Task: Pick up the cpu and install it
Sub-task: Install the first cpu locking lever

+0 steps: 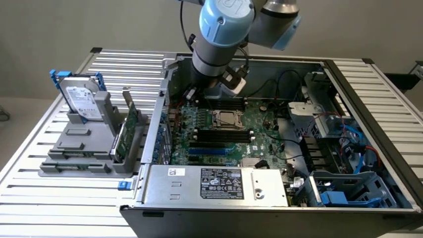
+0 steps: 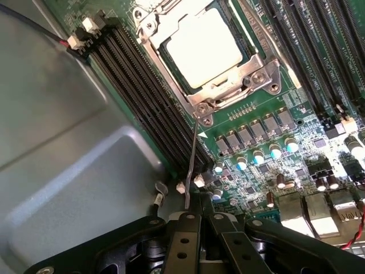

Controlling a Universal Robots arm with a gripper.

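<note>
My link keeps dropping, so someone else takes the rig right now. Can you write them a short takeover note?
Gripper: shut, with no cpu in it. Its tips are at the free end of the latch lever; they do not grip the lever.
The cpu lies inside the socket frame on the motherboard.
Done: cpu placed in the socket.
Left: the lever is not seen latched.
</note>
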